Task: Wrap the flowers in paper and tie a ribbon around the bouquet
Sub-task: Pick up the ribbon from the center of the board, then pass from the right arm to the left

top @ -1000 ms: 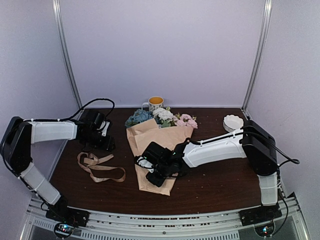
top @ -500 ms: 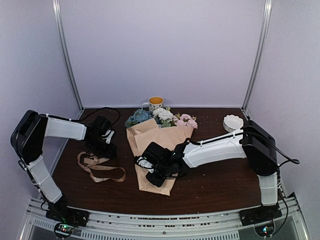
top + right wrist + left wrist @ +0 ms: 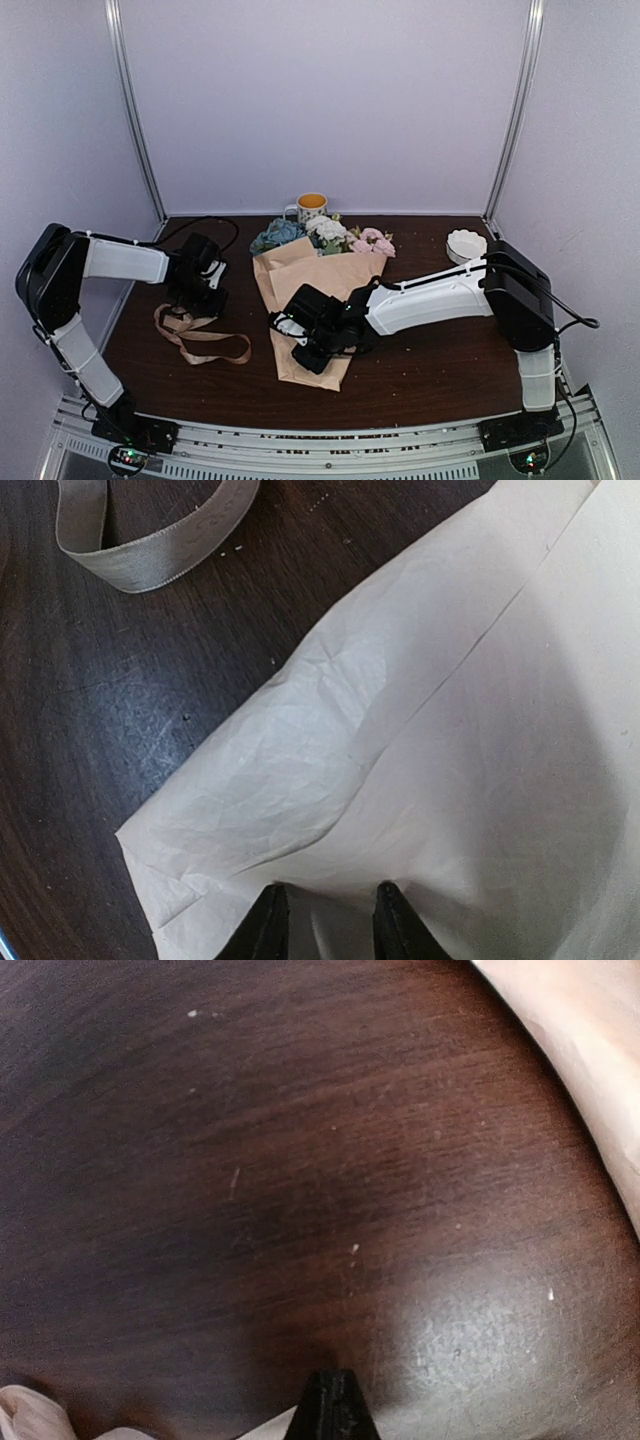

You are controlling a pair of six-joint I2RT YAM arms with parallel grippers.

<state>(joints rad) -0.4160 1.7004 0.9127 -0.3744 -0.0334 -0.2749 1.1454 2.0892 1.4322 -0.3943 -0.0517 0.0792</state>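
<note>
Bouquet: the bouquet [image 3: 318, 285] lies flat at mid-counter, its wide end toward the back wall and its narrow end toward the arms.
Flowers: the flowers [image 3: 322, 236] show blue, white and pink heads spilling out of the wide end.
Paper: the paper [image 3: 450, 740] is a peach-tan, creased sheet folded into a cone; one pointed corner rests on the bare wood.
Right jaws: they come down on the narrow part of the cone, with the fingertips [image 3: 268, 920] a little apart. The paper lies under and between them. Whether they clamp it or only rest on it cannot be told.
Ribbon: the ribbon [image 3: 197, 335] is a tan strip lying in loose loops on the counter, left of the cone and apart from it. One loop [image 3: 150, 555] shows beyond the paper's corner in the right wrist view.
Left jaws: they are pressed together into one dark tip, low over the far end of the ribbon. A pale strip runs up to the tip at the bottom of the left wrist view. Whether it is caught between them cannot be told.
Counter: the counter [image 3: 430, 350] is dark brown wood.
Behind the flowers: a mug [image 3: 311, 206] stands at the back edge.
Far right: a white bowl [image 3: 466, 243] sits well apart from the bouquet.
</note>
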